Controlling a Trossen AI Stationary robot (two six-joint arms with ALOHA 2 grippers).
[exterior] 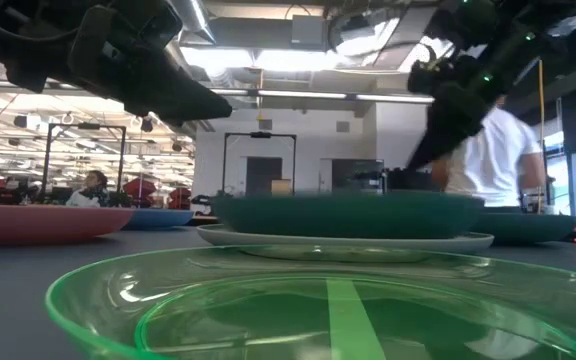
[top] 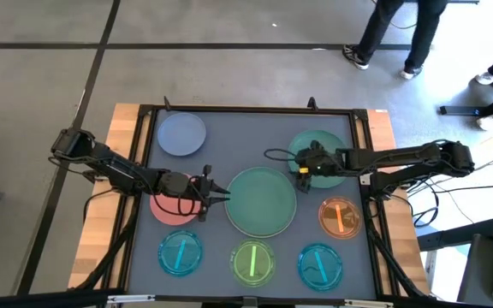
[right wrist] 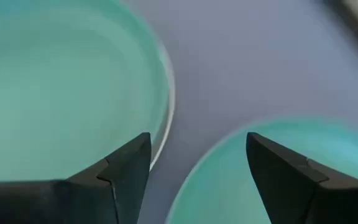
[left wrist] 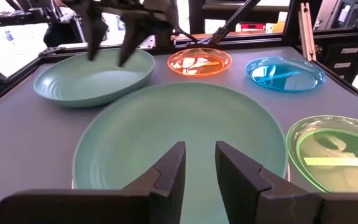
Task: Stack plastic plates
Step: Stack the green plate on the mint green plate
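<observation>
A large teal plate sits on a cream plate whose rim shows beneath it at the table's middle. A second teal plate lies to its right. My left gripper is open and hovers at the middle plate's left rim, above a salmon pink plate. My right gripper is open, pointing down over the gap between the two teal plates. One finger stands over each rim. A pale blue plate lies at the far left.
Along the near edge lie small translucent plates: cyan, bright green and cyan. An orange one sits right of the stack. A raised black frame rims the table. People stand beyond the far edge.
</observation>
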